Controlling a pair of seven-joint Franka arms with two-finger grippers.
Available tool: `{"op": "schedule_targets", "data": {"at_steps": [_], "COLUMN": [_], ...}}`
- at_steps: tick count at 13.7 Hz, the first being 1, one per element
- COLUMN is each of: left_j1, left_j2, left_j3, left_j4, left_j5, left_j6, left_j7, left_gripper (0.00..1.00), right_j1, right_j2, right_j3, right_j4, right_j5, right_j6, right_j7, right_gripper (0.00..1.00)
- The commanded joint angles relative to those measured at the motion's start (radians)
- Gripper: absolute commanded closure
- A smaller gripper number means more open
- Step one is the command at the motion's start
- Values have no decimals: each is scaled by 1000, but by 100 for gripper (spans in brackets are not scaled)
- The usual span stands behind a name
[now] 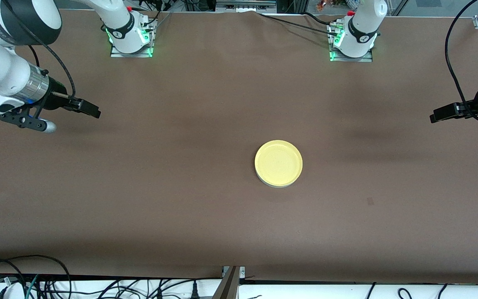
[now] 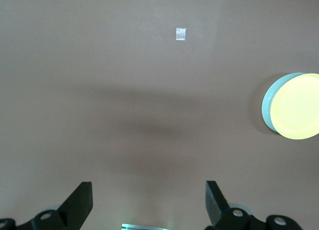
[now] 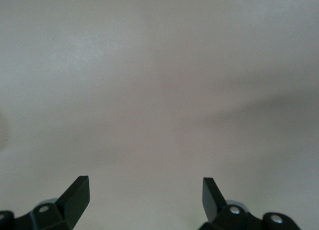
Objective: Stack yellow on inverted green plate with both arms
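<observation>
Green plate [image 2: 267,106] was mostly hidden under yellow plate [image 1: 278,162]; we saw only thin mint edge, could not tell if inverted. Left gripper [image 2: 148,200] cut off at frame edge, over bare table [image 1: 181,187] at left arm's end, jaws spread wide, holding nothing. Right gripper [image 3: 145,196] same at right arm's end, released, empty. Yellow plate lay flat mid-table, rim up; round, no long axis.

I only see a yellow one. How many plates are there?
2: the yellow plate mid-table, stacked on the green plate, whose edge peeks out beneath it.
</observation>
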Motion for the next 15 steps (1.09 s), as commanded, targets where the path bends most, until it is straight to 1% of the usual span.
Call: {"op": "schedule_targets", "data": {"at_steps": [1, 8, 9, 10, 11, 12, 15], "left_j1": [4, 4, 4, 4, 4, 4, 3], "left_j2": [-3, -3, -3, -3, -3, -3, -3], "left_j3": [1, 0, 0, 0, 0, 0, 0], "left_j4": [0, 1, 1, 1, 1, 1, 1], "left_j5": [-32, -32, -32, -32, -32, -32, -32], "left_j6": [4, 4, 5, 4, 4, 5, 4], "left_j7": [20, 20, 20, 20, 20, 20, 20], "left_gripper": [0, 0, 0, 0, 0, 0, 0], "right_j1": [3, 1, -1, -7, -8, -8, -14], "right_j2": [-29, -26, -25, -16, 9, 24, 41], "right_j3": [-2, -2, -6, -17, -41, -69, -95], "right_j4": [-14, -11, -10, 6, 9, 9, 13], "right_j5": [-16, -16, -34, -66, -83, -89, -77], "right_j6": [-10, -10, 0, 1, 4, 16, 54], "right_j7": [-15, -13, -15, -16, -25, -54, -82], "right_gripper": [0, 0, 0, 0, 0, 0, 0]}}
